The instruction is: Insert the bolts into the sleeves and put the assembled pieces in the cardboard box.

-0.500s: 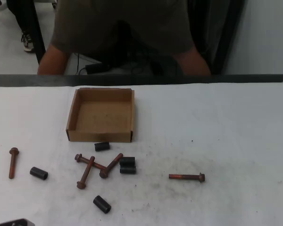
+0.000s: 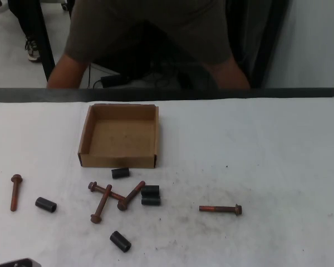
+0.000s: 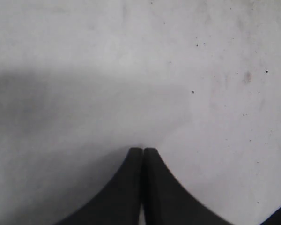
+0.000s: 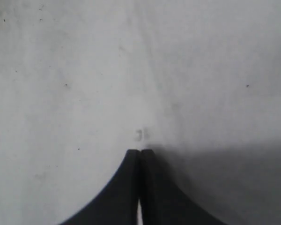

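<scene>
We find the cardboard box (image 2: 118, 161) left of the surface's middle, toward the far edge, with its top uncovered. A black box-side sleeve (image 2: 120, 173) lies just in front of the box's near wall, apart from it.

Closer to the near edge, three rusty bolts form a loose cluster. The first bolt (image 2: 101, 204) runs toward the near edge with its head nearest us. The second bolt (image 2: 106, 191) lies across the first one's shank. The third bolt (image 2: 132, 194) slants in from the right, and from this height we cannot tell whether its head touches the second.

Just right of the cluster, two sleeves lie side by side and touching: the farther twin sleeve (image 2: 150, 189) and the nearer twin sleeve (image 2: 151, 201).

Right of the surface's middle, well apart from the rest, the lone bolt (image 2: 220, 209) lies crosswise with its head toward the right edge. By the left edge, the left bolt (image 2: 14, 192) lies with its head toward the far edge. The left sleeve (image 2: 45, 204) sits near it. The near sleeve (image 2: 121, 241) lies close to the near edge.

The left gripper (image 3: 143, 151) hangs over speckled white surface, its black fingertips pressed together tip to tip. The right gripper (image 4: 140, 152) has its tips closed the same way, with a small dark mark (image 4: 139, 135) on the surface just beyond them.
</scene>
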